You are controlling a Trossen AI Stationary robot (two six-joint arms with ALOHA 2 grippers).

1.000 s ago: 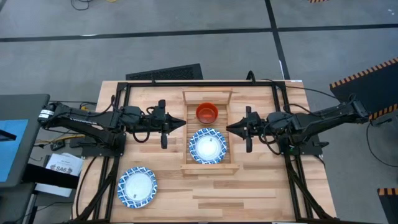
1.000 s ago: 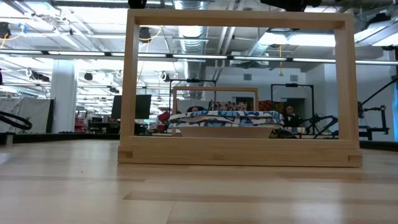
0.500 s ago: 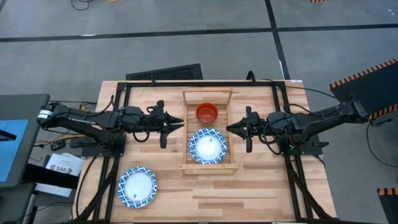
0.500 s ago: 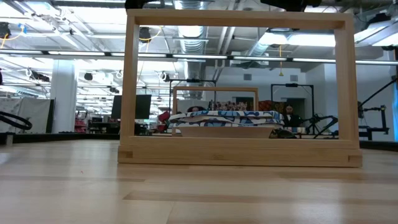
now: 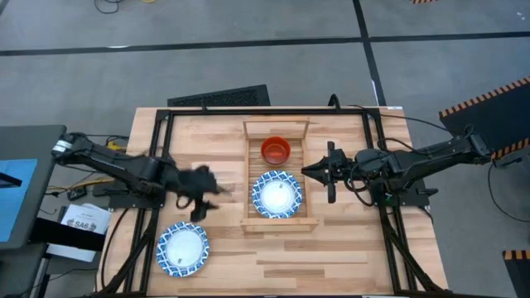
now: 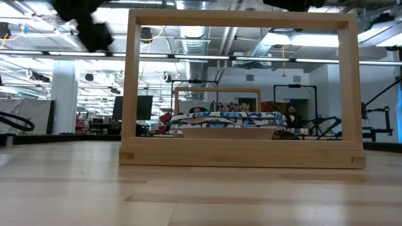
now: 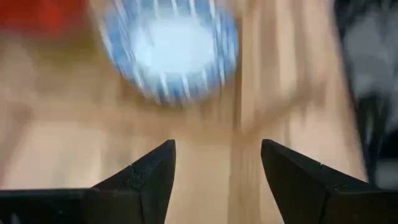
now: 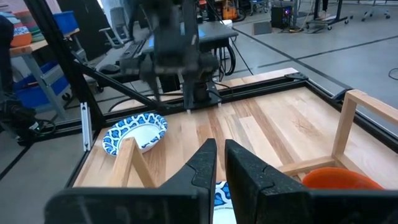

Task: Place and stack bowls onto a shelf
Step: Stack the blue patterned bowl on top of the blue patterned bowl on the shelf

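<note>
**Left gripper over the desk between shelf and loose bowl**

The shelf [image 5: 280, 176] is sitting at the middle of the desk [image 5: 348, 248], running from the far edge toward the near one. Two bowls are lying inside it: an orange-red bowl [image 5: 275, 150] at the shelf's far end and a blue-rimmed white bowl [image 5: 277, 194] at its near end, close to each other but apart. A second blue-rimmed white bowl [image 5: 182, 247] is resting on bare desk, off the shelf's left side and nearer the front edge.

The left gripper [image 5: 201, 199] is hanging above the desk just left of the shelf, level with the shelf's near bowl, and the loose bowl is lying a little to the front and left of it, not touching it. In the left wrist view its two fingers [image 7: 151, 174] are standing spread apart with nothing between them, and a blue-rimmed bowl [image 7: 169, 53] is showing beyond the tips; which of the two white bowls it is cannot be told there.

The right gripper [image 5: 329, 172] is waiting just right of the shelf, pointing at it, level with the gap between the two shelved bowls. In the right wrist view its fingers [image 8: 205, 162] are pressed nearly together, holding nothing, with the orange-red bowl [image 8: 339, 178] showing close by inside the shelf rail.
</note>
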